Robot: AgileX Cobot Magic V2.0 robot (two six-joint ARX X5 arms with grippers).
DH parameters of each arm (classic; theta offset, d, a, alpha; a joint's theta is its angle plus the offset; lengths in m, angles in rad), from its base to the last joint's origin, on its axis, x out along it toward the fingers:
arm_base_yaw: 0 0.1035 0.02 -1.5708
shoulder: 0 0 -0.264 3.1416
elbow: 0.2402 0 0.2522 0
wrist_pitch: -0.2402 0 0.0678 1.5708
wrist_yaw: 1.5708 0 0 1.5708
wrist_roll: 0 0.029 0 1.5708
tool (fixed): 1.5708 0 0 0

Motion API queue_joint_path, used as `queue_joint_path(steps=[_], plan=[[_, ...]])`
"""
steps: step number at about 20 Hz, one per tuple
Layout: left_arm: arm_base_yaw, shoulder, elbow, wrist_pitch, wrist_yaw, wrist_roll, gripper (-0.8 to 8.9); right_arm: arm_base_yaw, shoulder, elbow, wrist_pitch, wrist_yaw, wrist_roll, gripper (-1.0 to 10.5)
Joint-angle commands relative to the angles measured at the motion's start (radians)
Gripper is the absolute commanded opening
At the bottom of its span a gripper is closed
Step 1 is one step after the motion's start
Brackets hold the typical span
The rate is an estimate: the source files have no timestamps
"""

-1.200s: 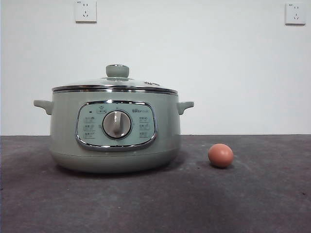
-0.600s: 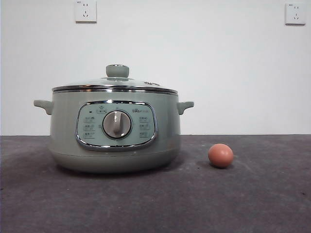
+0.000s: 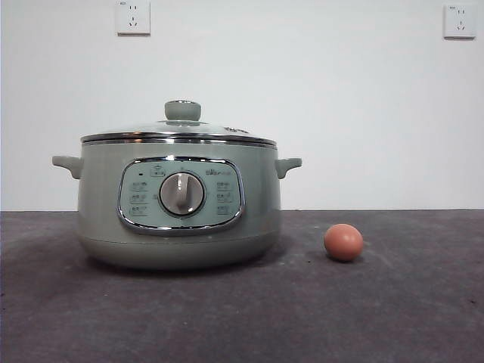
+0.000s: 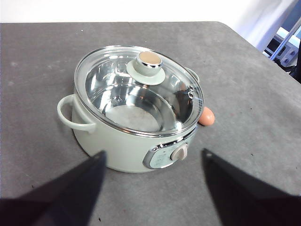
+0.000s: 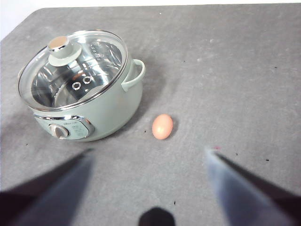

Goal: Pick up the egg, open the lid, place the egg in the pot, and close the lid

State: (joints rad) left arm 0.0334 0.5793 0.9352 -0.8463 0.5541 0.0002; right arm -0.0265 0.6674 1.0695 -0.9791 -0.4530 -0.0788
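Observation:
The pale sage-green pot stands on the dark grey table with its dial facing the front camera. The glass lid with its green knob sits shut on the pot. The reddish-brown egg lies on the table to the right of the pot, apart from it. In the left wrist view the pot, lid and egg show below the open left gripper. In the right wrist view the open right gripper hangs high above the egg and the pot. Neither gripper touches anything.
A white wall stands behind the table with two power sockets high up. The table's rounded corner and some equipment beyond it show in the left wrist view. Bare grey tabletop lies around the egg.

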Motion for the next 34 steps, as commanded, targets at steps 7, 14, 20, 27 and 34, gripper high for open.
queue_joint_path(steps=[7, 14, 20, 27, 34], plan=[[-0.094, 0.229, 0.192, 0.077, 0.003, 0.029, 6.21, 0.001, 0.045, 0.004, -0.013, -0.034, 0.000, 6.3], [-0.286, 0.649, 0.474, 0.079, -0.134, 0.110, 6.21, 0.001, 0.103, 0.004, -0.017, -0.047, 0.000, 6.3], [-0.393, 0.958, 0.647, 0.079, -0.276, 0.161, 6.21, 0.001, 0.123, 0.004, -0.024, -0.047, 0.000, 6.3], [-0.408, 1.118, 0.656, 0.136, -0.297, 0.168, 6.21, 0.001, 0.134, 0.004, -0.042, -0.045, 0.000, 6.3], [-0.414, 1.172, 0.656, 0.158, -0.297, 0.164, 5.69, 0.001, 0.154, 0.004, -0.041, -0.045, 0.000, 6.3]])
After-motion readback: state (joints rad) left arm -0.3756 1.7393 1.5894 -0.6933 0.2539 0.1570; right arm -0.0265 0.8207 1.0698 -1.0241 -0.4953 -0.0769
